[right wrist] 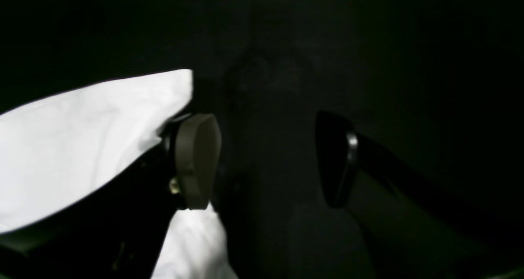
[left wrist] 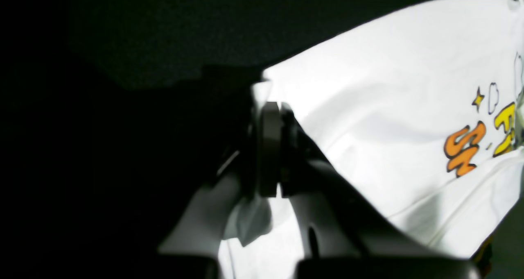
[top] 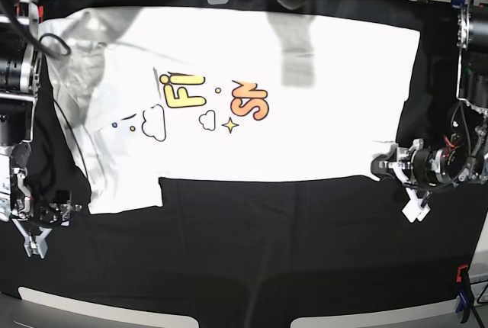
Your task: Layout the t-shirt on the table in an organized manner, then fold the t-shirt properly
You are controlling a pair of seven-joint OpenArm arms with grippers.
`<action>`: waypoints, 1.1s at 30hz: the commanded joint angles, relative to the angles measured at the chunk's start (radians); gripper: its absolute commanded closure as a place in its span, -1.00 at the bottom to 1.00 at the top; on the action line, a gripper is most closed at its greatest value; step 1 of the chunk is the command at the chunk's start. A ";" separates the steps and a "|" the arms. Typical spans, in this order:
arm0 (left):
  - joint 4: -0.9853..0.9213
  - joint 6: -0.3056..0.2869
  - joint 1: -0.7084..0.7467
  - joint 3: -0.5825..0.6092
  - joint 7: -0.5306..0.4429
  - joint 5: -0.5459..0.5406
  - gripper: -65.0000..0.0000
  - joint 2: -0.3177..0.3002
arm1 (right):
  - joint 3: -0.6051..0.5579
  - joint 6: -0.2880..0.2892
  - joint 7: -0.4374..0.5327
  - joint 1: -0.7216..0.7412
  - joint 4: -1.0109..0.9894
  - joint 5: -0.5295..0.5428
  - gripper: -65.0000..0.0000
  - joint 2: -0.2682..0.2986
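**Soft shirt, one corner pinched**

The shirt (top: 252, 99) is lying print-up across the far half of the counter (top: 267, 252), mostly flat, with a sleeve sticking out at the near left. The right gripper (right wrist: 266, 160), at the left in the base view, is standing released beside that sleeve, holding nothing. At the right, the left gripper (left wrist: 280, 148) is clenching a white hem corner, seemingly. Being light and limp, the cloth is likely sagging wherever unsupported; corners and hem edges are looking like the best holds.
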 commanded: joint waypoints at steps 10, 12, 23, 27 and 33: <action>0.014 -0.005 -0.063 -0.006 0.014 -0.073 1.00 -0.016 | 0.005 0.056 -0.026 0.024 0.018 0.106 -0.14 0.014; 0.014 -0.017 -0.063 -0.006 0.014 -0.073 1.00 -0.017 | 0.005 0.056 -0.026 0.024 0.018 0.105 -0.14 0.013; 0.014 -0.043 -0.066 -0.006 0.022 -0.076 1.00 -0.024 | 0.005 0.057 -0.026 0.011 0.018 0.104 -0.14 0.013; 0.014 -0.079 -0.068 -0.006 0.029 -0.123 1.00 -0.050 | 0.005 0.057 -0.025 0.011 0.018 0.104 -0.14 0.013; 0.014 -0.135 -0.063 -0.006 0.052 -0.188 1.00 -0.092 | 0.005 0.057 -0.016 0.010 0.018 0.104 -0.14 0.007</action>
